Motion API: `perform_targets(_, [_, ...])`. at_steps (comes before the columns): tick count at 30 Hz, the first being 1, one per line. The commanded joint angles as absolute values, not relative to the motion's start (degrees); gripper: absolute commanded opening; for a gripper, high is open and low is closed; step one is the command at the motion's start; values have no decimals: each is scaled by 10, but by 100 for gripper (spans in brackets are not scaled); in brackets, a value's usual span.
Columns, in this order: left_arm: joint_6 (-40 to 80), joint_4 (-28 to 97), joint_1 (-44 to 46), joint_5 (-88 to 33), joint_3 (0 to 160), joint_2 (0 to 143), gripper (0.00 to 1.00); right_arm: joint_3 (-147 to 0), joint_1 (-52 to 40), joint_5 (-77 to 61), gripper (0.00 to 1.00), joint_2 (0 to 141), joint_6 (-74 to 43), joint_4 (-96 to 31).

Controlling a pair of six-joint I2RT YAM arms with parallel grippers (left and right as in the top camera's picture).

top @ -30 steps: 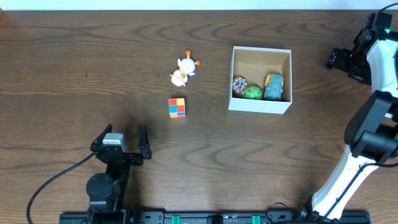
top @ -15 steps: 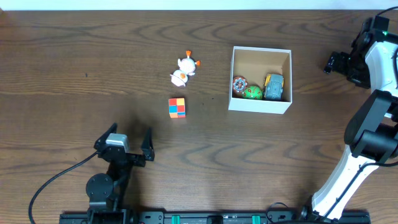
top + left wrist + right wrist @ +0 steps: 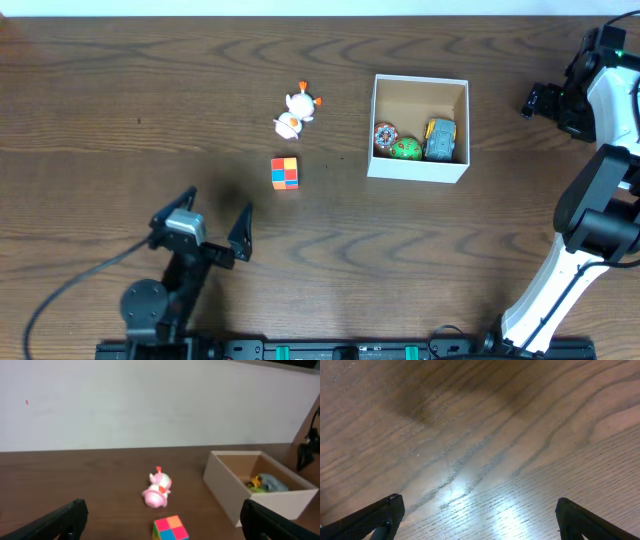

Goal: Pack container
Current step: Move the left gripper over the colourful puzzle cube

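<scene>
The container [image 3: 415, 168], a white-walled box with a brown inside, sits right of centre and holds three small toys [image 3: 405, 148]. Outside it lie a white and orange toy figure [image 3: 296, 112] and a multicoloured cube [image 3: 285, 173]. My left gripper [image 3: 218, 203] is open, raised and to the left of the cube, with nothing in it. In the left wrist view, the cube [image 3: 171, 528] and the figure [image 3: 157, 491] lie ahead of the left gripper [image 3: 162, 507], with the container [image 3: 235, 495] to the right. My right gripper [image 3: 533, 97] is open to the right of the container; in its wrist view the right gripper [image 3: 479, 505] has only bare table beneath it.
The dark wooden table [image 3: 120, 100] fills the overhead view. The right arm [image 3: 600, 180] runs up the right edge. A cable [image 3: 70, 300] trails from the left arm's wrist towards the front edge. A pale wall [image 3: 150, 405] stands behind the table.
My left gripper has shifted slightly to the right and forward, toward the cube. The right gripper has barely moved. The toys and the container are where they were.
</scene>
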State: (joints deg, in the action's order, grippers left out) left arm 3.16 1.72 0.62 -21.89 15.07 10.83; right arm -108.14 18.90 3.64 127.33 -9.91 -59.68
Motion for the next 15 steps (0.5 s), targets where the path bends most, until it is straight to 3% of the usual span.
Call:
perform_targets(1, [21,48,8,-240,245,217,98,-1080,193,36,99,1272,-105,-595])
perform_targets(4, [-46,59,8,-340,309,315,98,-1080,193,36,99,1272,-105,-595])
perform_targets(10, [-27,-25,8,-427,333,431,98,-1080,193,36,99,1272,-105,-595])
perform_targets(15, [8,38,37,-321,380,487,98,-1080,193,36,99,1272,-105,-595])
